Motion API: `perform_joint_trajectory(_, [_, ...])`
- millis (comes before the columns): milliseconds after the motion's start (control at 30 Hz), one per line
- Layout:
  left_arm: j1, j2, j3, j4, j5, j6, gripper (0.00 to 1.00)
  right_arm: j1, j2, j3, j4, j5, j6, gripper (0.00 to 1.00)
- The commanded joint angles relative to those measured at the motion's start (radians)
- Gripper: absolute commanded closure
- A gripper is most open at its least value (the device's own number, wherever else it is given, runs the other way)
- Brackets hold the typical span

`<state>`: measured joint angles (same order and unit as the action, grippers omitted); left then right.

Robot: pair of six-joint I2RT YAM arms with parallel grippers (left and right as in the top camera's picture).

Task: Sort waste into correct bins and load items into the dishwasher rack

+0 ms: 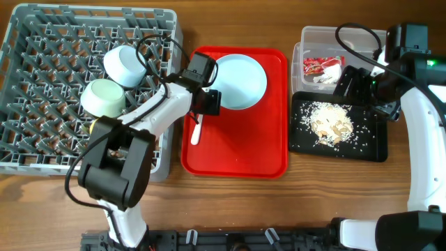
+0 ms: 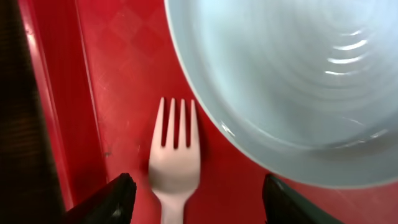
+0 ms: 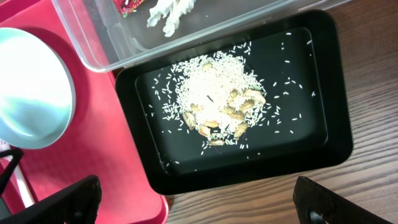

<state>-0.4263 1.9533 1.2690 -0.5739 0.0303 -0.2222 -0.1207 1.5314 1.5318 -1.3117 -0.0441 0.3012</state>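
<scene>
Reaching over the red tray (image 2: 118, 68), the left pincer (image 2: 198, 190) is partly open astride the white fork (image 2: 174, 169).

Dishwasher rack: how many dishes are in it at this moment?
2 clearly: a light blue bowl in the dishwasher rack, toward its right side, and a pale green bowl just below it. A yellow sliver beside the left arm may be a third, mostly hidden.
</scene>
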Motion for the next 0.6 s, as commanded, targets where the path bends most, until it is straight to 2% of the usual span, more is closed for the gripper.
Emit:
perform_joint_trajectory(0, [-0.001,0.042,0.001,0.006,-0.07,-0.01,0.33,-0.002,-0.023,0.005,-0.003,0.0,-0.013,0.0])
perform_joint_trajectory(167, [-0.001,0.045,0.001,0.034,-0.08,-0.01,0.31,-0.002,-0.023,0.005,-0.003,-0.001,-0.013,0.0])
perform_joint_trajectory(300, [-0.002,0.045,0.001,0.053,-0.069,-0.01,0.34,-0.002,-0.023,0.005,-0.003,0.0,-0.013,0.0])
perform_joint_trajectory(433, [-0.002,0.046,0.001,0.054,-0.069,-0.01,0.41,-0.002,-0.023,0.005,-0.004,-0.001,-0.013,0.0])
perform_joint_trajectory(500, [-0.002,0.046,0.001,0.055,-0.069,-0.01,0.48,-0.002,-0.023,0.005,-0.003,-0.001,-0.013,0.0])
perform_joint_trajectory(567, [-0.002,0.046,0.001,0.053,-0.069,-0.01,0.5,-0.002,-0.023,0.005,-0.003,-0.001,-0.013,0.0])
